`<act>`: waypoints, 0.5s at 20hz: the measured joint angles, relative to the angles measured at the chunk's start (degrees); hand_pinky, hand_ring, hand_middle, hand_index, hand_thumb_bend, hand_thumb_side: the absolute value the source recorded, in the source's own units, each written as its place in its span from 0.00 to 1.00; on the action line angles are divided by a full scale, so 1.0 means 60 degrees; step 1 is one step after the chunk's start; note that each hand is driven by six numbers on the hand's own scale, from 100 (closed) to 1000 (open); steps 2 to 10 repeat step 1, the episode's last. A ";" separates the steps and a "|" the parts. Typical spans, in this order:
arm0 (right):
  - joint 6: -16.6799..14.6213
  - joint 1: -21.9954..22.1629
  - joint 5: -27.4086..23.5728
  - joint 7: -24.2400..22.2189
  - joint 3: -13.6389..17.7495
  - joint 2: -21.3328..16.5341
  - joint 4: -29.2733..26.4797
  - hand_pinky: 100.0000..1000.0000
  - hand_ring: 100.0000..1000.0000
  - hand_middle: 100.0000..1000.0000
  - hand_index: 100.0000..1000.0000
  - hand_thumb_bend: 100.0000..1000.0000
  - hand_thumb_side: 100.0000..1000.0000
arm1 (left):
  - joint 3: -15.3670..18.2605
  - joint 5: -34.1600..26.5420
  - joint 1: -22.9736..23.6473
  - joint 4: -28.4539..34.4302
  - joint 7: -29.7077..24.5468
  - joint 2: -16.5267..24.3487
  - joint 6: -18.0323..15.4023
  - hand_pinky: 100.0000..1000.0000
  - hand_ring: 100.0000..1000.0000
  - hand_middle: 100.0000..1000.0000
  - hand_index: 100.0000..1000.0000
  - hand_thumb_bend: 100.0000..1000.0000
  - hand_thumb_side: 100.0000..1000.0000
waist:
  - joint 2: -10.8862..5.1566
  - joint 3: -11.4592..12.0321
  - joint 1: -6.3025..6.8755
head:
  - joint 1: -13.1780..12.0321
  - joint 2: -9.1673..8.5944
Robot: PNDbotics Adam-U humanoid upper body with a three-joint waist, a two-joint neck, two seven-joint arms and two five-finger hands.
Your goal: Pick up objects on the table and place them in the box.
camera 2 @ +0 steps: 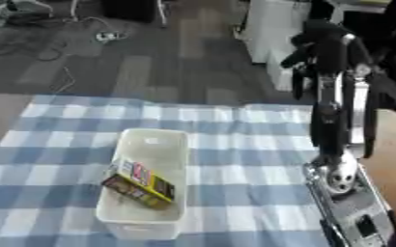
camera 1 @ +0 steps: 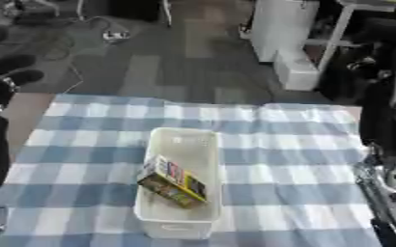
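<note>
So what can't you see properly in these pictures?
- Printing on the colourful packet in the white box: too blurred to read.
- Left hand: cut off by the left eye view's edge, so its fingers are unclear.
- Right hand: dark against a dark background in the left eye view, so its fingers are unclear.

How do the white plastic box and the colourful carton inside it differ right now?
The white plastic box is plain, open-topped and sits flat on the blue-and-white checked tablecloth; the colourful carton is printed in yellow and other colours and lies tilted. The box is long, and the carton fills only its nearer half. Both are rectangular.
</note>
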State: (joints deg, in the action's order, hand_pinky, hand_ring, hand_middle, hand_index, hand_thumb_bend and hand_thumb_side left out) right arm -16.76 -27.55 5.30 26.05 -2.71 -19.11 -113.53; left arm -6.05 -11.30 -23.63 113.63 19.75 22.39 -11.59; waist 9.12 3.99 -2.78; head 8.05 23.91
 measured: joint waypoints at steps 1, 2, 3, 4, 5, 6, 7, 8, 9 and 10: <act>-0.0078 0.0000 0.0053 0.0141 0.0030 0.0000 0.0000 0.00 0.37 0.49 0.66 0.37 0.73 | 0.0009 0.0015 0.0000 0.0000 0.0004 -0.0001 -0.0003 0.63 0.68 0.77 0.84 0.56 0.94 | 0.0001 0.0001 0.0006 | 0.0020 -0.0080; -0.0078 0.0000 0.0053 0.0141 0.0030 0.0000 0.0000 0.00 0.37 0.49 0.66 0.37 0.73 | 0.0009 0.0015 0.0000 0.0000 0.0004 -0.0001 -0.0003 0.63 0.68 0.77 0.84 0.56 0.94 | 0.0001 0.0001 0.0006 | 0.0020 -0.0080; -0.0078 0.0000 0.0053 0.0141 0.0030 0.0000 0.0000 0.00 0.37 0.49 0.66 0.37 0.73 | 0.0009 0.0015 0.0000 0.0000 0.0004 -0.0001 -0.0003 0.63 0.68 0.77 0.84 0.56 0.94 | 0.0001 0.0001 0.0006 | 0.0020 -0.0080; -0.0078 0.0000 0.0053 0.0141 0.0030 0.0000 0.0000 0.00 0.37 0.49 0.66 0.37 0.73 | 0.0009 0.0015 0.0000 0.0000 0.0004 -0.0001 -0.0003 0.63 0.68 0.77 0.84 0.56 0.94 | 0.0001 0.0001 0.0006 | 0.0020 -0.0080; -0.0078 0.0000 0.0053 0.0141 0.0030 0.0000 0.0000 0.00 0.37 0.49 0.66 0.37 0.73 | 0.0009 0.0015 0.0000 0.0000 0.0004 -0.0001 -0.0003 0.63 0.68 0.77 0.84 0.56 0.94 | 0.0001 0.0001 0.0006 | 0.0020 -0.0080; -0.0078 0.0000 0.0053 0.0141 0.0030 0.0000 0.0000 0.00 0.37 0.49 0.66 0.37 0.73 | 0.0009 0.0015 0.0000 0.0000 0.0004 -0.0001 -0.0003 0.63 0.68 0.77 0.84 0.56 0.94 | 0.0001 0.0001 0.0006 | 0.0020 -0.0080; -0.0078 0.0000 0.0053 0.0141 0.0030 0.0000 0.0000 0.00 0.37 0.49 0.66 0.37 0.73 | 0.0009 0.0015 0.0000 0.0000 0.0004 -0.0001 -0.0003 0.63 0.68 0.77 0.84 0.56 0.94 | 0.0001 0.0001 0.0006 | 0.0020 -0.0080; -0.0078 0.0000 0.0053 0.0141 0.0030 0.0000 0.0000 0.00 0.37 0.49 0.66 0.37 0.73 | 0.0009 0.0015 0.0000 0.0000 0.0004 -0.0001 -0.0003 0.63 0.68 0.77 0.84 0.56 0.94 | 0.0001 0.0001 0.0006 | 0.0020 -0.0080; -0.0078 0.0000 0.0053 0.0141 0.0030 0.0000 0.0000 0.00 0.37 0.49 0.66 0.37 0.73 | 0.0009 0.0015 0.0000 0.0000 0.0004 -0.0001 -0.0003 0.63 0.68 0.77 0.84 0.56 0.94 | 0.0001 0.0001 0.0006 | 0.0020 -0.0080; -0.0078 0.0000 0.0053 0.0141 0.0030 0.0000 0.0000 0.00 0.37 0.49 0.66 0.37 0.73 | 0.0009 0.0015 0.0000 0.0000 0.0004 -0.0001 -0.0003 0.63 0.68 0.77 0.84 0.56 0.94 | 0.0001 0.0001 0.0006 | 0.0020 -0.0080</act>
